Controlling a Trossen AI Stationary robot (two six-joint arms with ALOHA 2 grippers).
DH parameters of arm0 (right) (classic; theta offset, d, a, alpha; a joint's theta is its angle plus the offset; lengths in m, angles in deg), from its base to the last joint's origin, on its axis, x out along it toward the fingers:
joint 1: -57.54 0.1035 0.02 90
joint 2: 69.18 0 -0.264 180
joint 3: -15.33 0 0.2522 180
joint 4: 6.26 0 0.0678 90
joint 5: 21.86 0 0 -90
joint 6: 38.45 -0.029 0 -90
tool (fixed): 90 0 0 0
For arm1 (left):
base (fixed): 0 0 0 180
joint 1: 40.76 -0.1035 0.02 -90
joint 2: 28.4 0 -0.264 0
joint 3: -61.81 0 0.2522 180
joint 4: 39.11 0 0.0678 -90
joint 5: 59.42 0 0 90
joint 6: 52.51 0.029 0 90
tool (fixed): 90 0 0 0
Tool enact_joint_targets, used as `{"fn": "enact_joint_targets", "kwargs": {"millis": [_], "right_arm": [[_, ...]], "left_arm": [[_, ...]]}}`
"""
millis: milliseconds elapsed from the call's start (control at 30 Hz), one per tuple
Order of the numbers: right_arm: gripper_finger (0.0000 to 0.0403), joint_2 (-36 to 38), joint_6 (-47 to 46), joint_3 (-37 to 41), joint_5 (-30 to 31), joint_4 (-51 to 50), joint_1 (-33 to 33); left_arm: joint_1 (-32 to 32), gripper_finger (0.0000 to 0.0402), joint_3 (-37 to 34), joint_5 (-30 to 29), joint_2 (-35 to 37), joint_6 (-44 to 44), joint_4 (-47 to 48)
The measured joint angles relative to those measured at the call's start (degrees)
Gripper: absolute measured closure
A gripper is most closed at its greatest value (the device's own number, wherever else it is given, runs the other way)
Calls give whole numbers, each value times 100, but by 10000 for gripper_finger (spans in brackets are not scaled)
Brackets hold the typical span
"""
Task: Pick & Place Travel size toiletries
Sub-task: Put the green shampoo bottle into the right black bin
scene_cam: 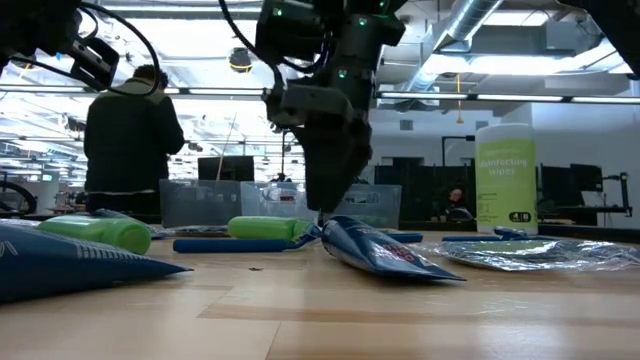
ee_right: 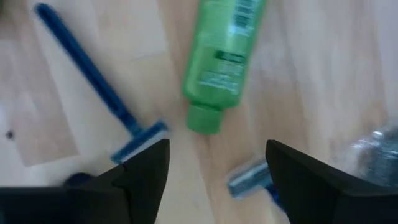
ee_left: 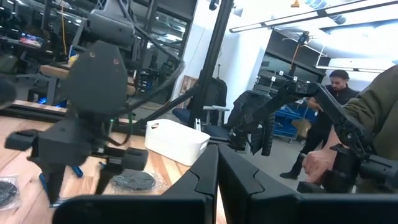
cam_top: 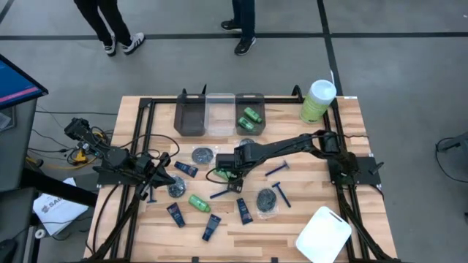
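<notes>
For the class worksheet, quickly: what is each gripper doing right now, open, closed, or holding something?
Left gripper: shut, holding nothing, parked at the table's left side.
Right gripper: open, holding nothing, low over the table centre above a green mini bottle and a blue razor.

1. The surface is pale wood planks, looks smooth and pretty matt.
2. Green mini bottle is glossy plastic with a printed label.
3. Blue razor: plastic, probably.
4. Crinkly packet is shiny, wrinkled foil-like film.
5. Navy tube has a soft sheen.
</notes>
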Motion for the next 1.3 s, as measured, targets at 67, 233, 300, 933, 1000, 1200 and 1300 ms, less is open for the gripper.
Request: {"fn": "enact_joint_targets", "kwargs": {"millis": [67, 233, 300, 933, 1000, 1200, 1300], "right_arm": [[127, 8, -3, -2, 56, 74, 17], [116, 9, -88, -4, 264, 237, -68], [116, 9, -91, -3, 259, 242, -116], [116, -135, -320, 31, 233, 572, -74], [116, -221, -394, 69, 230, 382, -85], [117, -499, -406, 24, 57, 485, -44], [118, -505, -409, 17, 66, 469, -46]], "left_arm": [[2, 399, -1, 1, 0, -2, -5], [2, 399, 0, 1, 0, 0, -6], [1, 399, -1, 1, 0, -2, -8], [2, 399, 1, 1, 0, 0, -12], [2, 399, 0, 0, 0, -2, -12], [0, 399, -1, 7, -39, 0, -16], [1, 399, -1, 18, -73, 0, -57]]}}
